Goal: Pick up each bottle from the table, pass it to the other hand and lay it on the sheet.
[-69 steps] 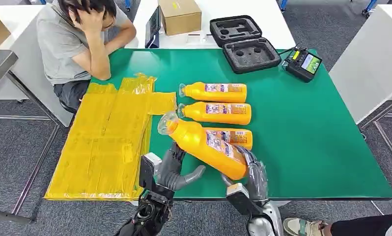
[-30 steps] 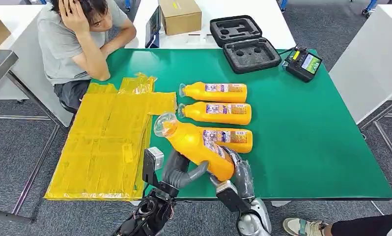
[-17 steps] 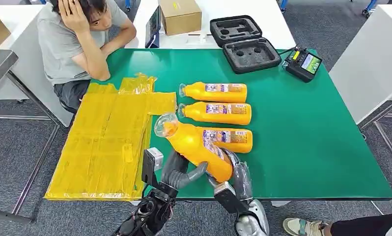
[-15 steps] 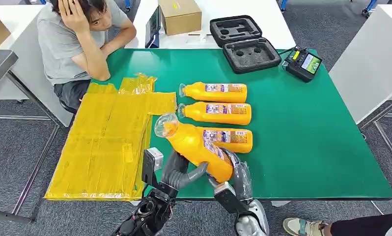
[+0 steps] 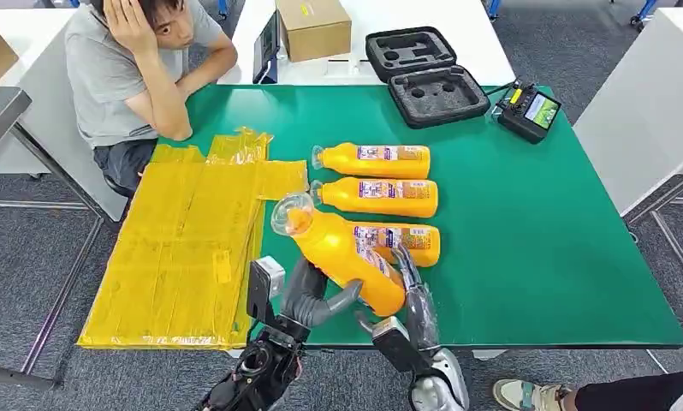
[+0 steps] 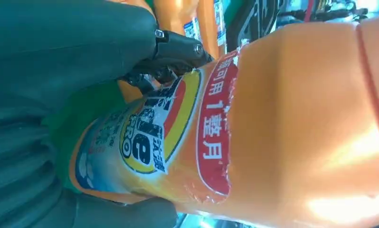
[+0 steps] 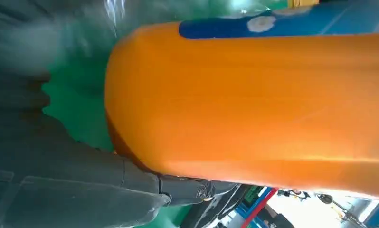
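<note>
Orange plastic, clamped at mid-body by the left hand (image 5: 308,295), thumb on one side of the label and dark fingers on the other, as seen close up from the left wrist. Holds the bottle (image 5: 342,253) tilted above the near edge of the green worktop (image 5: 535,231), cap end raised and pointing toward the far left. At the base, the right hand (image 5: 411,300) cups the bottom end, with fingers (image 5: 404,257) stretched up behind the bottle rather than wrapped tight; cannot tell whether gripping or merely touching.

Looks like the hand-over step, probably close to complete, with the weight likely on the left side. Calls next for a clean release at the base, then a swing leftward and a low, flat set-down on the yellow sheet (image 5: 184,248), lying just beside.

Beyond, three more bottles (image 5: 377,197) lie side by side on the worktop, not yet carried over.
</note>
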You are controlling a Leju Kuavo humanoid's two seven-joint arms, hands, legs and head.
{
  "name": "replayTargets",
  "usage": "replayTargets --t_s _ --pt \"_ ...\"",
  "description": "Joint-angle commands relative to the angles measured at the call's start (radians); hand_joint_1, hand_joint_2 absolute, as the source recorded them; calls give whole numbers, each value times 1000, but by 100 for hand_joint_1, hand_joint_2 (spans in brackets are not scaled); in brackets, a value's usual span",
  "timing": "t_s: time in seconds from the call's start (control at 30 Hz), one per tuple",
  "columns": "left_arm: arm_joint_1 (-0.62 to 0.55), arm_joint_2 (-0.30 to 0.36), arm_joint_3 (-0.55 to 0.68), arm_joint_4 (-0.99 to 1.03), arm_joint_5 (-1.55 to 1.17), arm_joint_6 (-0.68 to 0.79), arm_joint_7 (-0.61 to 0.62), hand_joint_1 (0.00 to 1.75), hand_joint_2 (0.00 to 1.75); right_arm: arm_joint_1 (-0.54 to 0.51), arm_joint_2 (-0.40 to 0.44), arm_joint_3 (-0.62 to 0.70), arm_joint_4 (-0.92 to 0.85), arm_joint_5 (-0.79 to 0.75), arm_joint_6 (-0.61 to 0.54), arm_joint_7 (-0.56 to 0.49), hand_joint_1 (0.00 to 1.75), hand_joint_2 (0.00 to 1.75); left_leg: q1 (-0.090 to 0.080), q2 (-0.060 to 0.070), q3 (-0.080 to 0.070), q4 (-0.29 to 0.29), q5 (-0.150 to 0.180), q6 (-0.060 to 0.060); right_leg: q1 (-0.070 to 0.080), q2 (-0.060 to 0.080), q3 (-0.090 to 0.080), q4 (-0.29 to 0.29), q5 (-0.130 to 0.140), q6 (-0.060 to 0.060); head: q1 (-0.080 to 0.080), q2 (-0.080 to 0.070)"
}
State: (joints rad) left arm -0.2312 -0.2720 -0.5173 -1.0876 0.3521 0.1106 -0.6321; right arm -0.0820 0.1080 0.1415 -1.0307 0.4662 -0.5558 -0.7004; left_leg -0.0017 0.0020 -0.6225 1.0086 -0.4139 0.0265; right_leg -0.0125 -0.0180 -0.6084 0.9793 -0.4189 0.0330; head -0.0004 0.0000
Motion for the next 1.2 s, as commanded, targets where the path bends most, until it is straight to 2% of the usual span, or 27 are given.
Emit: replayTargets --t_s 0.03,0.07,0.1,0.17,0.2,0.27,0.3,0.4,0.43,0.47,0.5,0.53,0.57,0.67,0.7,1.13,1.2 --pt "-35 45 0 1 -32 39 -12 173 175 -16 1 13 56 -11 -5 2 0 175 1 1 5 -1 -2 -2 1 3 5 -1 -1 -2 0 0" --pt "-35 50 1 -3 -47 55 -14 168 175 -14 1 15 56 -14 -8 2 0 175 0 0 2 -1 -1 -1 0 1 2 -1 0 -1 0 0" --pt "-36 57 2 -10 -81 87 -27 169 175 -12 0 17 54 -17 -11 2 0 175 1 1 6 -1 -2 -2 1 3 5 -1 -1 -2 0 0" --pt "-37 61 4 -14 -98 102 -34 169 175 -10 0 18 52 -19 -13 2 0 175 1 1 2 -1 -1 -1 0 2 2 -1 0 -1 0 0" --pt "-37 61 4 -14 -98 102 -34 166 175 -10 0 18 52 -19 -13 2 0 175 2 2 7 0 -3 -2 1 3 6 -1 -2 -2 0 0" --pt "-39 82 10 -34 -175 155 -46 162 175 10 -6 28 11 -41 -9 2 0 175 1 1 2 -1 -1 -1 1 2 2 -1 0 -1 0 0" --pt "-38 88 15 -38 -204 173 -48 152 175 20 -11 35 -11 -52 -10 2 0 175 1 1 6 -1 -2 -2 1 3 5 -1 -1 -2 0 0" --pt "-38 97 23 -41 -208 174 -50 152 175 25 -13 36 -19 -54 -11 2 0 175 1 1 4 0 -2 -2 1 3 4 -1 -1 -2 0 0" --pt "-38 102 23 -43 -250 198 -58 150 175 33 -14 38 -42 -55 -13 2 0 175 2 2 9 0 -4 -3 1 4 8 -1 -3 -2 0 0" --pt "-40 106 24 -44 -270 215 -61 150 175 37 -16 40 -51 -57 -14 2 0 175 2 2 11 -1 -5 -3 2 5 10 -1 -3 -3 0 0" --pt "-41 112 26 -48 -292 232 -64 154 175 39 -17 41 -58 -58 -13 2 0 175 1 2 6 0 -3 -2 1 4 5 0 -2 -2 0 0" --pt "-40 130 35 -67 -343 266 -66 162 175 48 -18 42 -75 -60 -7 2 0 175 1 1 3 -1 -1 -1 1 2 3 -1 -1 -1 0 0" --pt "-38 136 39 -76 -350 269 -66 155 175 50 -19 42 -78 -61 -5 2 0 175 1 1 6 0 -3 -2 1 3 5 0 -2 -2 0 0" --pt "-48 176 39 -98 -454 307 -41 152 175 46 -23 50 -81 -72 0 2 0 175 1 2 7 0 -3 -2 1 4 6 0 -2 -2 0 0" --pt "-52 198 31 -102 -535 333 -19 148 175 44 -25 56 -85 -80 2 2 0 175 0 2 2 -1 -1 -1 0 3 2 0 0 -1 0 0" --pt "-46 203 42 -114 -542 329 -17 148 175 43 -25 57 -83 -82 2 2 0 175 1 1 5 0 -2 -2 1 2 4 -1 -1 -1 0 0" --pt "-44 239 37 -125 -692 353 52 161 175 50 -30 62 -99 -86 1 2 0 175 1 1 5 0 -2 -2 1 2 5 -1 -2 -2 0 0"
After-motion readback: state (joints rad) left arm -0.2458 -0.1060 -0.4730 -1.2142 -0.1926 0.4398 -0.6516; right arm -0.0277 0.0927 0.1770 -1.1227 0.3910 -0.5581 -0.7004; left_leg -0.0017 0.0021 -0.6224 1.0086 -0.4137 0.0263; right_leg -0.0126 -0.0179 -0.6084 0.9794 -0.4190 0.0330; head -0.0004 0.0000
